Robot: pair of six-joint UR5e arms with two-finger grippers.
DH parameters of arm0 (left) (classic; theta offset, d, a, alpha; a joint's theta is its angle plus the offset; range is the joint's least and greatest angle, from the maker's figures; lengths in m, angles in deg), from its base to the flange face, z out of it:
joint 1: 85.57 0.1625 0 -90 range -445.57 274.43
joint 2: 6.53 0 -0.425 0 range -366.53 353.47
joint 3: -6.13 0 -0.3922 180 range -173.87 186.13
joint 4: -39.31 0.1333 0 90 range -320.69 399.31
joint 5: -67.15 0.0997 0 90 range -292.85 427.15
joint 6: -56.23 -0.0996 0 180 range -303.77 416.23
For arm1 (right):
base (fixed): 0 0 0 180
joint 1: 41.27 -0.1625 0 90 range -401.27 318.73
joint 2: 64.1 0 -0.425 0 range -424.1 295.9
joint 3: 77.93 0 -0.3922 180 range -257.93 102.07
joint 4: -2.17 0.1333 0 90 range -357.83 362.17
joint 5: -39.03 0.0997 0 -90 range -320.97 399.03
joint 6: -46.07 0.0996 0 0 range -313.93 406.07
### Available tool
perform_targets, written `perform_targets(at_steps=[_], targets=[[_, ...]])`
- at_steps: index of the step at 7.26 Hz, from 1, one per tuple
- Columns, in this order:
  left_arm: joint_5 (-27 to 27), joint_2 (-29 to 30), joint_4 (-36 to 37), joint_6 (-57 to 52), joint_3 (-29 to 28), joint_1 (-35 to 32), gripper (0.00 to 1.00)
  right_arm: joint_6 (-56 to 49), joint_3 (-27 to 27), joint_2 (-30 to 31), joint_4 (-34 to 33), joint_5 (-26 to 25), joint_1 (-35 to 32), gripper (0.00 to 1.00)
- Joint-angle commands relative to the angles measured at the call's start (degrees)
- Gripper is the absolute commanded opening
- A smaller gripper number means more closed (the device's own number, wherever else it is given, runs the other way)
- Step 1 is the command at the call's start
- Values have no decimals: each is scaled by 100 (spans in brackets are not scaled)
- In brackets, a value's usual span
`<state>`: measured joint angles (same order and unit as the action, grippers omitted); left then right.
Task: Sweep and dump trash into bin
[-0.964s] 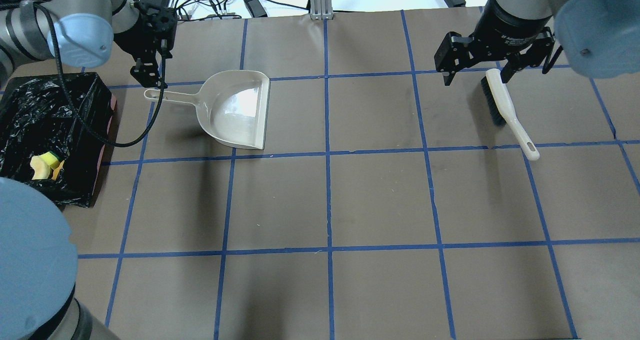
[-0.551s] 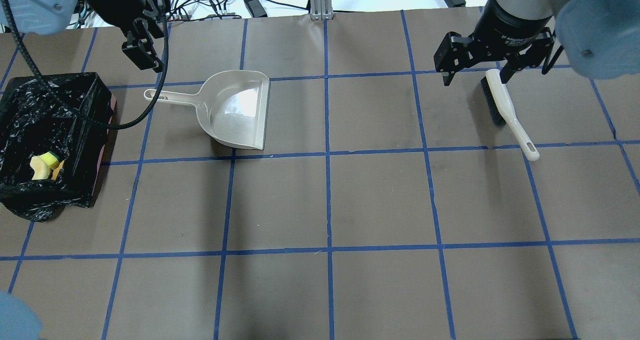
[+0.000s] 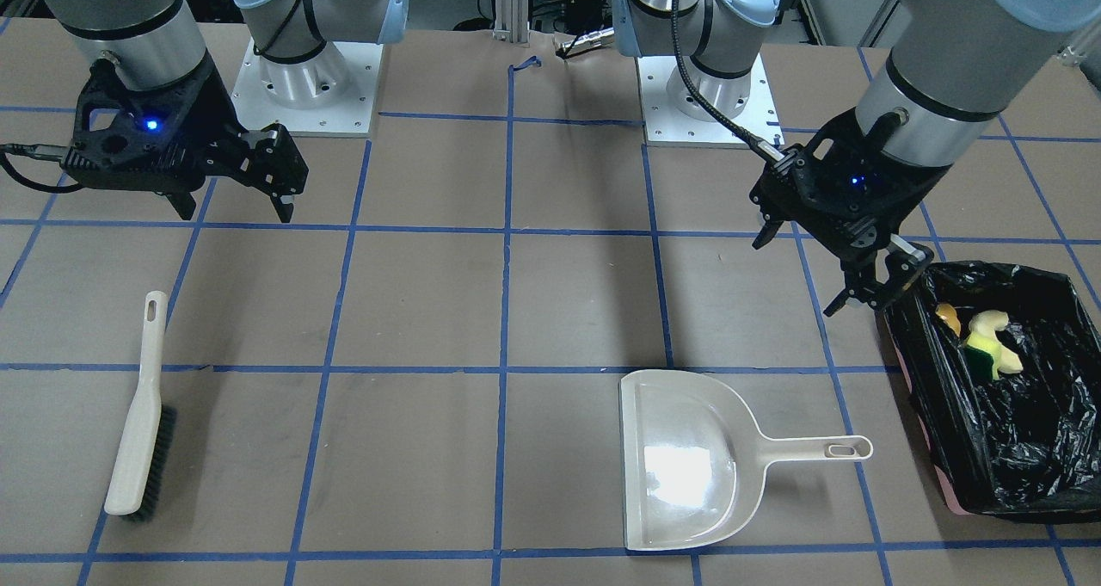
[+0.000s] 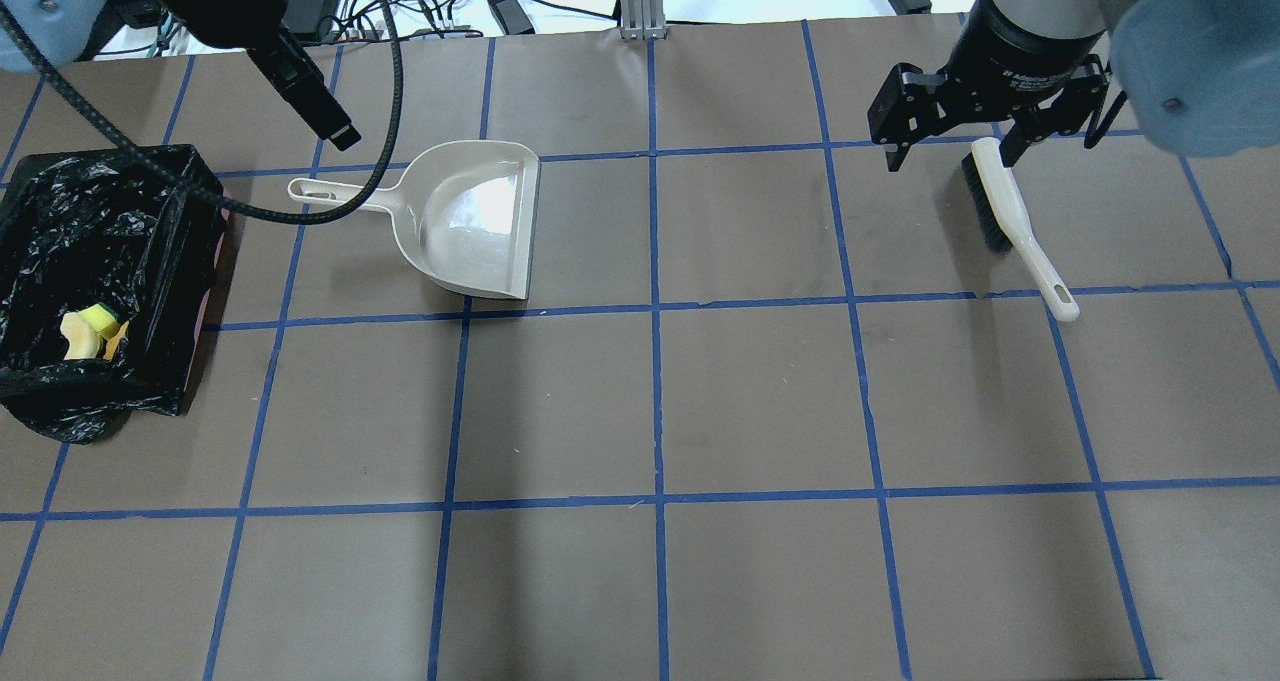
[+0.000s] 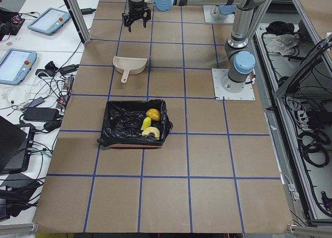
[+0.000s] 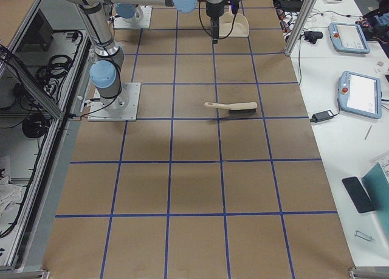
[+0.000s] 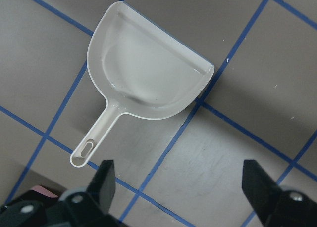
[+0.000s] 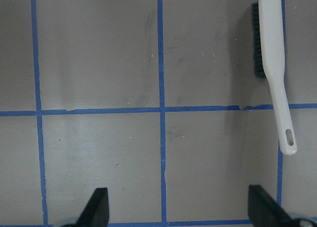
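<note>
The trash [image 4: 92,329], a small heap of yellow, tan and brownish scraps, lay inside the rectangular bin [image 4: 60,211] lined with crinkled black plastic, at the surface's left end. The left claw [image 7: 181,182] hung nearest it, spread wide and empty, beside the cream plastic dustpan [image 4: 475,221], whose handle pointed binward. The right claw [image 4: 950,153], equally wide, hovered by the white-handled brush [image 4: 1010,221]. The pan looked empty, though glare hid detail.

glossy black bin [image 4: 60,231], cream dustpan [image 4: 470,221], blue-gridded table [image 4: 760,401]
</note>
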<state>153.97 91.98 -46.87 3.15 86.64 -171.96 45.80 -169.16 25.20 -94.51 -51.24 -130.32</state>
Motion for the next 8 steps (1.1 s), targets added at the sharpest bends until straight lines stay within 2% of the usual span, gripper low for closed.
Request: perform_targets(at_steps=[1,4,8], targets=[[19,-129,-13,1451,113,-53,100,9,0,0,0,9,2,100],[2,-410,-100,3569,517,-53,100,9,0,0,0,0,2,100],[-51,-464,-162,4717,658,-201,100,9,0,0,0,0,2,100]])
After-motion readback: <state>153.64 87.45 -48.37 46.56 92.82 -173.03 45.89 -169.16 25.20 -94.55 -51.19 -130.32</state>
